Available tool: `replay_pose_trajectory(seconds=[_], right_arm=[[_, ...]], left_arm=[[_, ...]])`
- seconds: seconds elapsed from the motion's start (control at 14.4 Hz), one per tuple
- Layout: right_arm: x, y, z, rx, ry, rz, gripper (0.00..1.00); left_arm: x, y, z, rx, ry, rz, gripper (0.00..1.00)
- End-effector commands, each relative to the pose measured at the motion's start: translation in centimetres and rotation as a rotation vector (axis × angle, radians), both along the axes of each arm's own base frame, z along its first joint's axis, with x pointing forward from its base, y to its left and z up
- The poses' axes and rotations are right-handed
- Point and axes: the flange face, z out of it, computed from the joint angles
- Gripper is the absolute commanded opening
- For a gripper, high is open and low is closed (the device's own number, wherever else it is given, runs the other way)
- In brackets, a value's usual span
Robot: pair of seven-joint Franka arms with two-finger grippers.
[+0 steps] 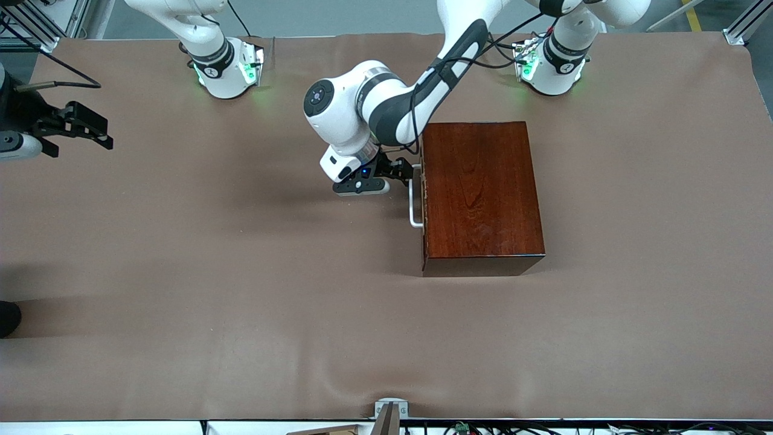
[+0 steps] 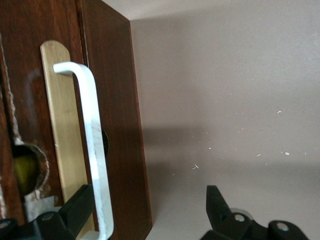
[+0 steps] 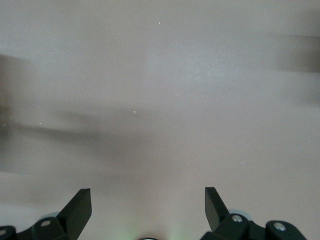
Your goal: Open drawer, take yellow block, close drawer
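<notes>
The dark reddish-brown wooden box point(image 1: 480, 196) stands on the table with its drawer shut. The drawer's white bar handle point(image 1: 415, 205) faces the right arm's end of the table. My left gripper point(image 1: 409, 171) is open at the end of the handle farther from the front camera. In the left wrist view, one finger point(image 2: 75, 207) sits between the handle point(image 2: 92, 145) and the drawer front point(image 2: 60, 125); the other finger point(image 2: 217, 205) is out beside the box. A dull yellow patch point(image 2: 24, 170) shows through a round hole; I cannot tell if it is the yellow block. My right gripper point(image 1: 96, 133) waits open and empty.
A brown cloth point(image 1: 241, 290) covers the table. The right gripper point(image 3: 148, 207) hangs over bare cloth at the right arm's end. A dark object point(image 1: 7, 317) pokes in at that end's edge. A metal bracket point(image 1: 391, 411) sits at the table's near edge.
</notes>
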Motion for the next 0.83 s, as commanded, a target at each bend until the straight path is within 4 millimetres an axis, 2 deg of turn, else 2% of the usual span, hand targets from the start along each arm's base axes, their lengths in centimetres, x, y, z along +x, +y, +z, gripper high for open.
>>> replay_pose_trajectory(seconds=[0.0,0.35,0.76], right_arm=[[0.0,0.0,0.3,-0.002,-0.002,0.005,1.0],[0.0,0.0,0.3,-0.002,0.0,0.004,1.0],[0.0,0.0,0.3,-0.002,0.0,0.004,1.0]], left_arm=[[0.1,0.1,-0.1,0.037,-0.033,0.018,1.0],[0.4,1.1,-0.3,0.083,-0.018,0.038,1.0],[0.7,1.2,-1.8,0.091,-0.022,0.068,1.0]])
